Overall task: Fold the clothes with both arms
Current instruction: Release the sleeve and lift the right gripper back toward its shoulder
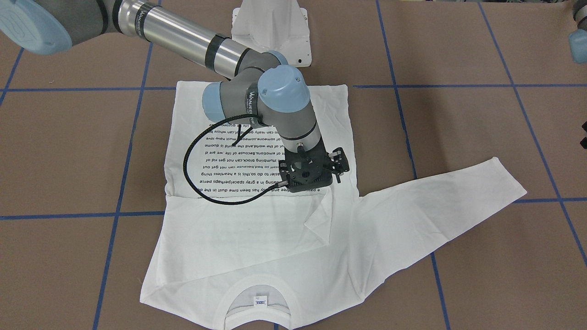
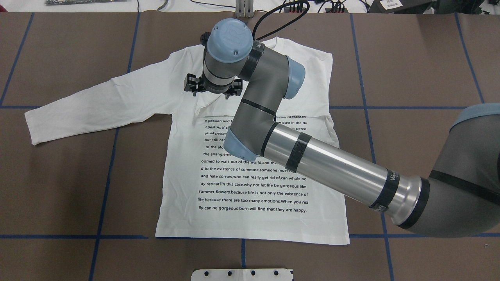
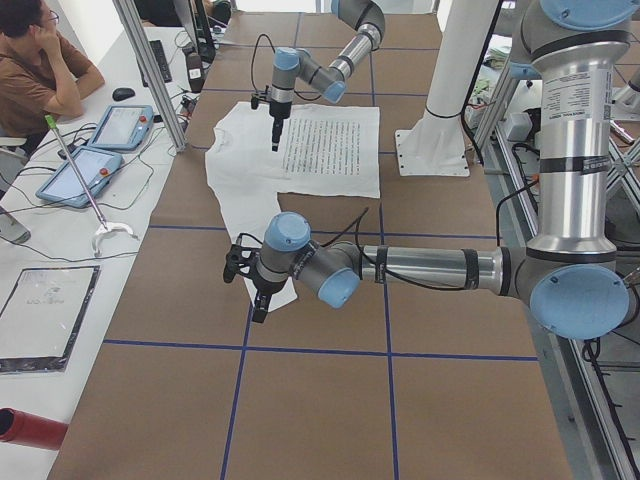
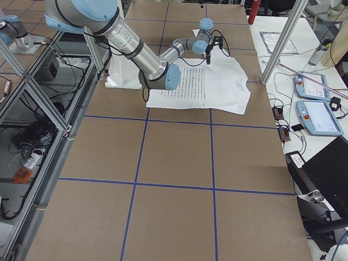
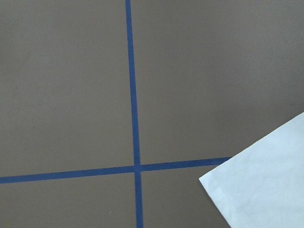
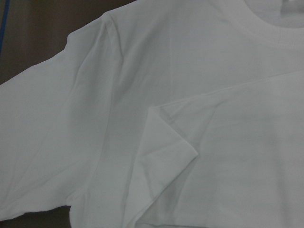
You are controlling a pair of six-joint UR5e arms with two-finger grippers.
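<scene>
My right gripper [image 1: 311, 175] over the T-shirt [image 1: 257, 247], one sleeve folded across, left gripper [image 3: 250, 290] by the outstretched cuff, both open and empty.

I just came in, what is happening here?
The robot's right arm and left arm are folding a white long-sleeved T-shirt lying print side up on the table. The folded sleeve lies across the chest; the outstretched sleeve points to the robot's left. The right gripper hangs above the folded cuff, the left gripper near the outstretched cuff.
</scene>
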